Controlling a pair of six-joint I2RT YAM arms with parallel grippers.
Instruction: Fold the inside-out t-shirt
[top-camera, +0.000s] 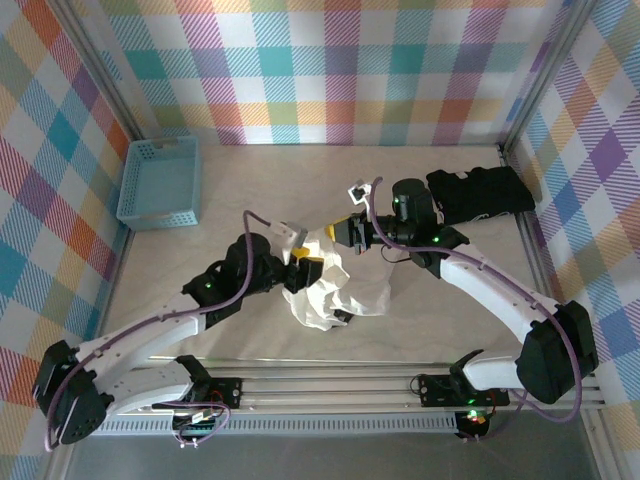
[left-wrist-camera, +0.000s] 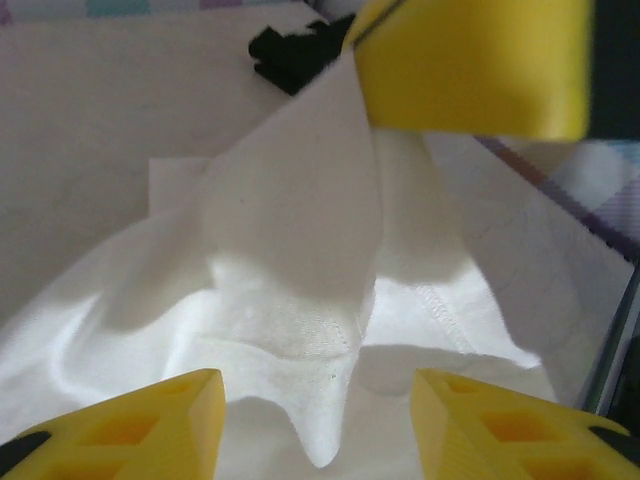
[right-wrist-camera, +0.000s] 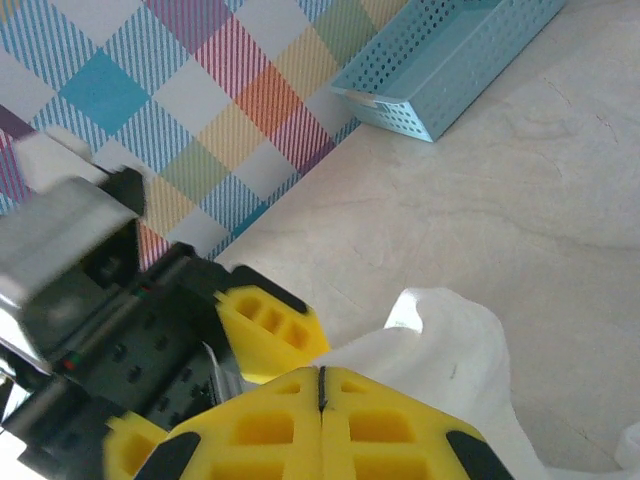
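The inside-out t-shirt (top-camera: 335, 292) is a white bunched heap in the middle of the table, with one part lifted. My right gripper (top-camera: 333, 240) is shut on that raised part; in the right wrist view its yellow fingers (right-wrist-camera: 320, 375) meet with the cloth (right-wrist-camera: 455, 355) coming out from them. My left gripper (top-camera: 303, 265) sits close against the lifted cloth from the left. In the left wrist view its gripper (left-wrist-camera: 318, 405) is open, with a hanging stitched point of cloth (left-wrist-camera: 325, 430) between the fingers, untouched. The right gripper's yellow finger (left-wrist-camera: 470, 65) shows above it.
A blue basket (top-camera: 160, 182) stands at the back left, and it also appears in the right wrist view (right-wrist-camera: 450, 60). A black folded garment (top-camera: 482, 194) lies at the back right, close behind the right arm. Plaid walls enclose the table on three sides.
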